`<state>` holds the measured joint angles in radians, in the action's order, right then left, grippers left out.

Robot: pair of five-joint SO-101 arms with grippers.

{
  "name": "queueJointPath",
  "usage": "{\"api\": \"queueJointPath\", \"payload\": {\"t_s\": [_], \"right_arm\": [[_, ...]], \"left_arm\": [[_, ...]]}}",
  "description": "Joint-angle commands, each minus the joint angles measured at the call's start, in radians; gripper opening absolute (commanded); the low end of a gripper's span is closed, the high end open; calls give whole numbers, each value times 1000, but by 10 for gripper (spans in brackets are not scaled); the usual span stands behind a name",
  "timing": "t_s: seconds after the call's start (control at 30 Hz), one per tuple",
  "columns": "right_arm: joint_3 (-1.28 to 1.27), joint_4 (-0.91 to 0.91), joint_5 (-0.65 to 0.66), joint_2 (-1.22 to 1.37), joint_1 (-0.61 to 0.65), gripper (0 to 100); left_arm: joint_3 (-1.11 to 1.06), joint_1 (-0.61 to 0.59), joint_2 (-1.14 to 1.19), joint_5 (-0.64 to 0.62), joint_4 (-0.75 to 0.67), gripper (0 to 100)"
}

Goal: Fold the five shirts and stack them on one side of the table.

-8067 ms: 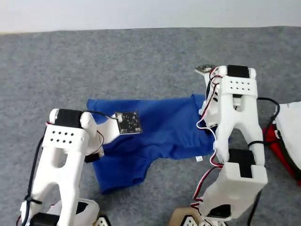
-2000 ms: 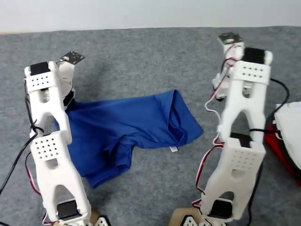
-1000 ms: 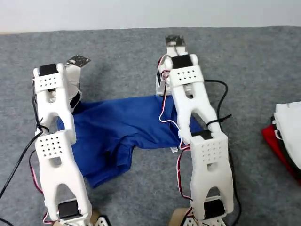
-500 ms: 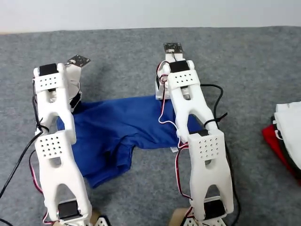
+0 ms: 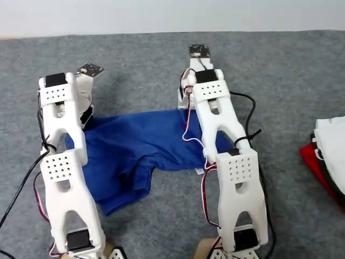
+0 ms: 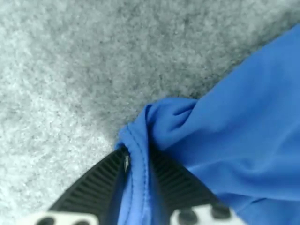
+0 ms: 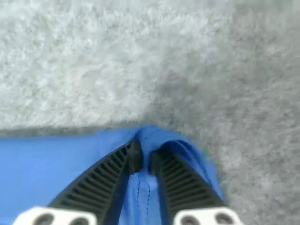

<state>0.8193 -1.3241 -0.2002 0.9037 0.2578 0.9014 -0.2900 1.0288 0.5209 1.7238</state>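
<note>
- Blue shirt (image 5: pixel 140 145) is noted lying on the grey bench (image 5: pixel 285 75) between the arms, rumpled, with its near portion bunched.
- Its far left corner is clamped in the left gripper (image 6: pixel 138 157).
- Its far edge is pinched by the right gripper (image 7: pixel 143 157).

The blue shirt (image 5: pixel 140 145) is one plain, solid royal blue with no print, with a small white tag (image 5: pixel 200 171) at its 5 o'clock edge, and it lies on a mottled grey felt table cover (image 5: pixel 135 65) flecked lighter and darker. The left arm (image 5: pixel 60 172) and right arm (image 5: pixel 237 178) are white plastic with black motor blocks and red, black and white wires. The left gripper (image 6: pixel 137 157) and right gripper (image 7: pixel 144 154) have black ribbed fingers on white mounts. At 3 o'clock, a folded stack (image 5: pixel 330 140) shows white over red and a dark layer.
</note>
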Motion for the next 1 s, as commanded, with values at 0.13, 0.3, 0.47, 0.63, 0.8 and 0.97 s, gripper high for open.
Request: {"api": "queueJointPath", "payload": {"t_s": [0.13,0.3,0.47,0.63,0.8,0.97], "right_arm": [[14,31,-3,-16,-65,9],[12,42,92,-16,-124,9],[14,84,123,7,-166,9],[14,104,149,59,-185,9],[51,113,149,73,-199,9],[107,107,150,71,-208,40]], "left_arm": [[10,12,-2,-8,5,24],[10,12,0,-8,0,24],[7,12,0,-8,0,24],[5,12,0,-8,0,23],[4,12,0,-8,0,23],[7,12,0,-8,5,24]]}}
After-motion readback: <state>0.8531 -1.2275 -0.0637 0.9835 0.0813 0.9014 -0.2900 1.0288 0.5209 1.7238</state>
